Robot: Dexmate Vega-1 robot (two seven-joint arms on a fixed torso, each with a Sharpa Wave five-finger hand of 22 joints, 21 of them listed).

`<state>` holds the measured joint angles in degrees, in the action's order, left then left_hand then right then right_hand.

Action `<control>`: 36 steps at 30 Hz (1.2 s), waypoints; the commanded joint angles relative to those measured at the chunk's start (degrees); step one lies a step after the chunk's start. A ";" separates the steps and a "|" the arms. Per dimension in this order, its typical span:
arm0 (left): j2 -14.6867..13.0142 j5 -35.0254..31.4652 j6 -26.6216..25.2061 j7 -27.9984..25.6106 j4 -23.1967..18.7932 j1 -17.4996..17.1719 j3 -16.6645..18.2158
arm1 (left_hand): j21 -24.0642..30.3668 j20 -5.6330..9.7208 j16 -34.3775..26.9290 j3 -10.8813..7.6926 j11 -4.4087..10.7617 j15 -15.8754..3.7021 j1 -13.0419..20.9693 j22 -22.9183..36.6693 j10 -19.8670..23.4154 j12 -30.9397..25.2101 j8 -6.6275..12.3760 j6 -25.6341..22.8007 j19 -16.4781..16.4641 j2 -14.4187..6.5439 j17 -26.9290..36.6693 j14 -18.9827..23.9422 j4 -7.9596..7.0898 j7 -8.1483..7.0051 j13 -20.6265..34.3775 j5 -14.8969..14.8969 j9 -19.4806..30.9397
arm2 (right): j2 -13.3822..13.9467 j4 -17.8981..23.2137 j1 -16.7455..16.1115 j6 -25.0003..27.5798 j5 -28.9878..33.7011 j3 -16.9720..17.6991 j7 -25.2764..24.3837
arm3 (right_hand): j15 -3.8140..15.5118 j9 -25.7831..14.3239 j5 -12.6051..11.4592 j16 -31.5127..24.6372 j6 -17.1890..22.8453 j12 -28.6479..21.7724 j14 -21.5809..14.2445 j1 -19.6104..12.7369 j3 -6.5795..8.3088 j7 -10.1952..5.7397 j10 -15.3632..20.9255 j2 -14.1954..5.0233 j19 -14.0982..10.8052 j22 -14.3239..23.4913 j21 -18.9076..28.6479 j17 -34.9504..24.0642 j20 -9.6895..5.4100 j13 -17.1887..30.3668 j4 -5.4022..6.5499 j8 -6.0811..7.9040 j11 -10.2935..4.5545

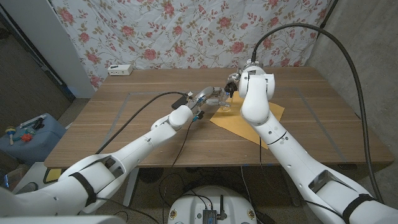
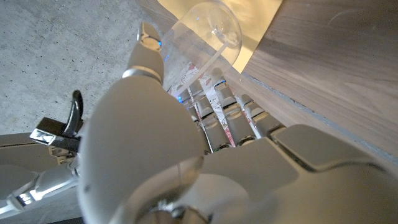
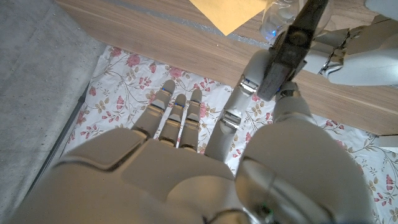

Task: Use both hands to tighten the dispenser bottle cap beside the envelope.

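A clear dispenser bottle (image 1: 221, 101) (image 2: 200, 38) stands at the left edge of the yellow-brown envelope (image 1: 250, 119) (image 2: 254, 18) (image 3: 229, 14) in the middle of the table. My left hand (image 1: 204, 99) (image 2: 186, 143) grips its clear body from the left, with the fingers (image 2: 219, 102) wrapped around it. Just above, my right hand (image 1: 235, 83) (image 3: 205, 155) comes in from behind. It pinches the black dispenser cap (image 1: 229, 86) (image 3: 293, 46) between thumb and finger. The other right fingers (image 3: 180, 112) are stretched out straight.
A white power strip (image 1: 118, 70) lies at the table's (image 1: 137, 134) back left. Black cables (image 1: 155, 99) run along both arms. A floral curtain (image 1: 186, 31) hangs behind the table. A blue box (image 1: 28, 138) sits on the floor to the left.
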<state>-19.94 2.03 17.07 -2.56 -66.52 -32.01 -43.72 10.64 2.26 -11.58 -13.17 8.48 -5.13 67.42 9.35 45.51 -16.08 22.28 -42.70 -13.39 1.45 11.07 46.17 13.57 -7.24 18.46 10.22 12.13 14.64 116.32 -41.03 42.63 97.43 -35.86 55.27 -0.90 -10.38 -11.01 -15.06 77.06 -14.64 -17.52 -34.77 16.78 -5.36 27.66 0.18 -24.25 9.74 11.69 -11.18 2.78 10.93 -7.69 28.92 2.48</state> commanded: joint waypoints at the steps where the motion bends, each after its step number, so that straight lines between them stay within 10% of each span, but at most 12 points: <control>1: 0.46 0.08 0.89 0.16 1.02 0.50 -0.16 | -0.16 4.25 -0.20 -5.23 1.01 -4.79 -5.50 0.09 4.04 -0.35 0.38 -8.54 -0.46 -7.04 0.14 0.80 -4.80 2.06 13.25 0.31 0.26 | -1.97 -2.32 -0.91 1.84 -1.33 -0.27 -5.48 | 0.70 0.00 0.19 -0.59 2.71 -0.33 -2.02 -0.56 0.91 0.08 2.48 -0.80 -1.53 0.14 0.51 -0.14 -0.26 -0.04 -0.44 0.84 -0.07; 25: 0.90 0.12 0.82 0.21 1.27 0.71 -0.38 | -0.16 4.16 -0.11 -5.36 1.07 -4.80 -5.36 0.09 4.10 -0.31 0.37 -8.65 -0.46 -6.99 0.06 0.76 -4.72 2.01 13.33 0.34 0.28 | -1.54 -2.43 -1.28 4.23 -2.80 -1.03 -7.97 | 1.93 0.12 0.33 -0.27 4.40 0.21 -4.84 -0.71 1.73 0.07 5.35 -1.25 -2.57 0.14 0.16 0.18 -0.31 -0.17 -0.57 3.12 -0.96; 36: 0.93 0.31 0.87 0.00 1.30 0.42 -0.30 | -0.16 4.12 -0.12 -5.38 1.01 -4.78 -5.37 0.09 4.10 -0.26 0.33 -8.59 -0.46 -7.09 0.10 0.72 -4.77 1.92 13.31 0.36 0.28 | -1.51 -2.62 -0.99 4.35 -0.64 -1.08 -5.72 | 1.37 0.34 -0.03 0.22 2.91 1.38 -5.40 6.73 -1.77 0.76 5.75 1.58 -2.68 0.19 -0.23 -0.44 0.44 -0.10 2.23 3.36 -0.54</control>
<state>-19.08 2.19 17.98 -2.28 -65.29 -31.33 -44.05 10.64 2.26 -11.48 -13.37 8.48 -5.14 67.42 9.35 45.51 -16.09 22.10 -42.70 -13.39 1.45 10.86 46.18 13.78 -7.24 18.46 10.11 12.14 13.12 113.92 -42.21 46.65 95.00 -36.82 47.90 0.59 -9.88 -10.58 -15.03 80.60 -13.53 -22.33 -29.59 15.80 -4.66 32.99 0.97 -26.77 9.74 11.68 -11.35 2.66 10.66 -5.89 32.26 1.63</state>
